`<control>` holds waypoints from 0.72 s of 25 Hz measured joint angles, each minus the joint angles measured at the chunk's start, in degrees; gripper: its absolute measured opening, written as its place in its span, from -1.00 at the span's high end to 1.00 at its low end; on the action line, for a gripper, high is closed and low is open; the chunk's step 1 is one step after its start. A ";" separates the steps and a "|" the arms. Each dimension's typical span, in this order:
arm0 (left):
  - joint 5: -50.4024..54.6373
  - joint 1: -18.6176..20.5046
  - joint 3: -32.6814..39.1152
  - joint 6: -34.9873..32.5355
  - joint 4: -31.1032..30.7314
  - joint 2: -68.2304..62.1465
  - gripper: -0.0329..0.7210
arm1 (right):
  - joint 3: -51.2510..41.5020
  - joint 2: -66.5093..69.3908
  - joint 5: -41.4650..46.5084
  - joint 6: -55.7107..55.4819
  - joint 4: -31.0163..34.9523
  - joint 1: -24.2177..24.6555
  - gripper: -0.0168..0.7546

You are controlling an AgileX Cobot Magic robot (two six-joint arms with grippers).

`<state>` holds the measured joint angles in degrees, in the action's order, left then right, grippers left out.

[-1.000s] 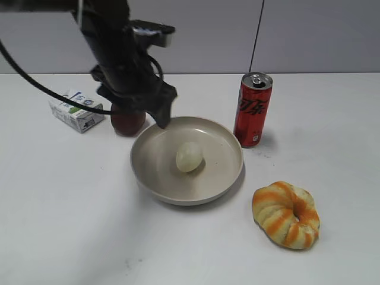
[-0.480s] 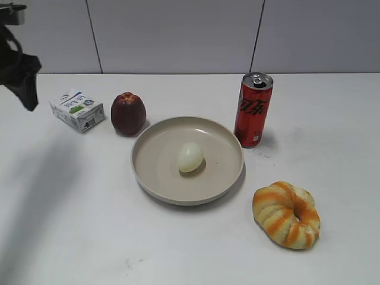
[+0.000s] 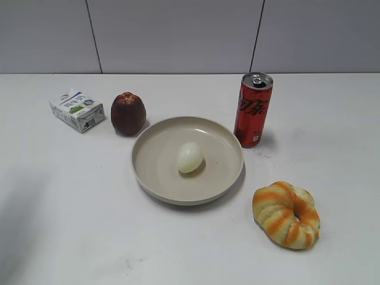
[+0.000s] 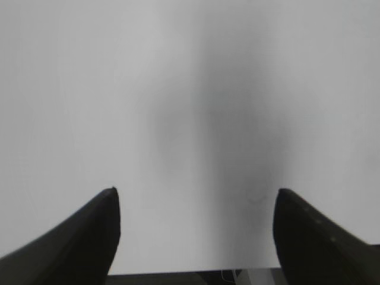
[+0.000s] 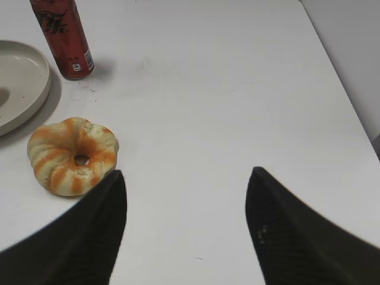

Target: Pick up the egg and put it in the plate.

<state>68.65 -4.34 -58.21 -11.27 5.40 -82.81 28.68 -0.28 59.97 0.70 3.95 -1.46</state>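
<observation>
Gaping wide, the left gripper (image 4: 196,237) shows two dark fingers (image 4: 89,237) far apart over bare white tabletop (image 4: 89,89), holding and touching nothing (only a soft shadow lies beneath). The right gripper (image 5: 187,231) is likewise spread wide and empty above the table, its black fingers (image 5: 77,237) framing clear surface. Neither gripper appears in the exterior view.

Item: orange-striped ring-shaped bread (image 5: 72,155), lying flat just ahead and left of the right gripper, apart from it.

Item: tall slim red drink can (image 3: 253,110), upright, top opened, black script on its side (not legible as words here), standing just beside the dish's right rim.

Item: large round shallow beige plate (image 3: 155,142), near the middle of the table.

Item: small pale whitish oval egg (image 3: 189,157), resting inside the plate near its centre.

Item: dark red apple-shaped fruit (image 3: 127,113), upright, just off the plate's upper left rim.

Item: small white carton with blue and green printing (image 3: 76,110), left of the fruit, text too small to read.
</observation>
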 joint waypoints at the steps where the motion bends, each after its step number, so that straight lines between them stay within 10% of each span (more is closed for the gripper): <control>1: -0.84 0.00 2.64 0.00 0.00 2.64 -0.66 | 0.00 0.00 0.00 0.00 0.00 0.00 -0.29; 18: -8.61 0.04 28.62 0.00 -0.02 49.33 -0.66 | 0.00 0.00 0.00 0.00 0.00 0.00 -0.29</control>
<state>60.04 -4.30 -29.59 -11.27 5.38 -33.49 28.68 -0.28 59.97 0.70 3.95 -1.46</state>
